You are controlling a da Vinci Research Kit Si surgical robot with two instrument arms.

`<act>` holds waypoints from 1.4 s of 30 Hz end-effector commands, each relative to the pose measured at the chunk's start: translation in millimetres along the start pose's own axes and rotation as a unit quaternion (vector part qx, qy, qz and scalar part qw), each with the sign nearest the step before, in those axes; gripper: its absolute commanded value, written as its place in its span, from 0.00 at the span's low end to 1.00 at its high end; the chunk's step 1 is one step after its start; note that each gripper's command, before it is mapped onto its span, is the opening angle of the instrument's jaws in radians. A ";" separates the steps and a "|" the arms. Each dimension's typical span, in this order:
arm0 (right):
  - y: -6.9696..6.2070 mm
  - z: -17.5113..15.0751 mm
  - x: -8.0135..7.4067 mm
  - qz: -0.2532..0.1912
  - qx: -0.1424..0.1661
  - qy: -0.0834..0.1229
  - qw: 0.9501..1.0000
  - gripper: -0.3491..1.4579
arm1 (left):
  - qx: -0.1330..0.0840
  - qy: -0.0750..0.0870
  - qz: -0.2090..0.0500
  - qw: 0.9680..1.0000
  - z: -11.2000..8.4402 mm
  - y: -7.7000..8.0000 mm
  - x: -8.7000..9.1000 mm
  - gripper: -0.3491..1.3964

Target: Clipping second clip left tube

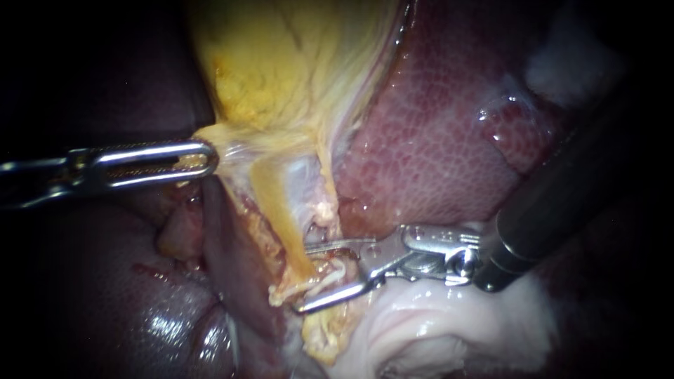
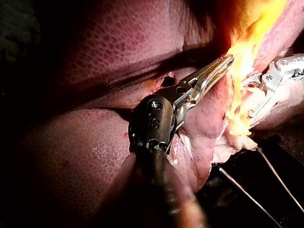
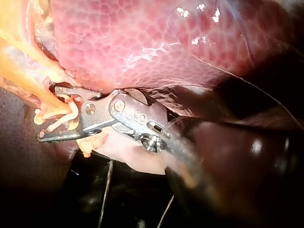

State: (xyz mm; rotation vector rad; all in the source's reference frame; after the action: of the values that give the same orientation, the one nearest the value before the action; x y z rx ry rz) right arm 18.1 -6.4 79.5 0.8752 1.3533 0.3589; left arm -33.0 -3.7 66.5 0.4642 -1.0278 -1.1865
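Note:
The yellow gallbladder (image 1: 281, 63) hangs from the top of the endoscope view. My left instrument (image 1: 209, 158) comes in from the left, and its slotted jaws are shut on the gallbladder's lower edge. In the left wrist view its jaws (image 2: 227, 60) bite into the same yellow tissue. A yellow tube (image 1: 282, 221) runs down from the gallbladder. My right instrument (image 1: 303, 278) has its two thin jaws open, one on each side of the tube's lower end. A pale (image 3: 59, 118), open clip lies between those jaws (image 3: 47, 113).
Dark red liver (image 1: 435, 140) fills the right and lower left. Pale, wet tissue (image 1: 435, 330) lies under the right instrument's dark shaft (image 1: 562, 203). Thin threads (image 2: 280, 183) cross the dark bench below the tissue.

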 end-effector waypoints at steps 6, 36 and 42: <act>-1.3 0.8 0.4 0.005 0.023 0.001 1.000 0.52 | 0.001 0.000 0.000 1.000 0.2 0.8 0.0 0.00; -0.6 3.5 -1.1 0.040 0.074 -0.013 0.996 0.00 | -0.003 -0.002 0.000 1.000 1.3 1.2 0.2 0.00; -0.2 3.2 -1.5 0.039 0.073 -0.015 0.996 0.00 | -0.003 -0.002 0.000 1.000 1.2 1.2 0.2 0.00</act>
State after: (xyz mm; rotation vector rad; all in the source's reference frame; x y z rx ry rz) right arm 20.7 -8.5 80.3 1.0523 1.3324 0.3092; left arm -33.4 -3.2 68.1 0.4583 -1.0278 -1.1908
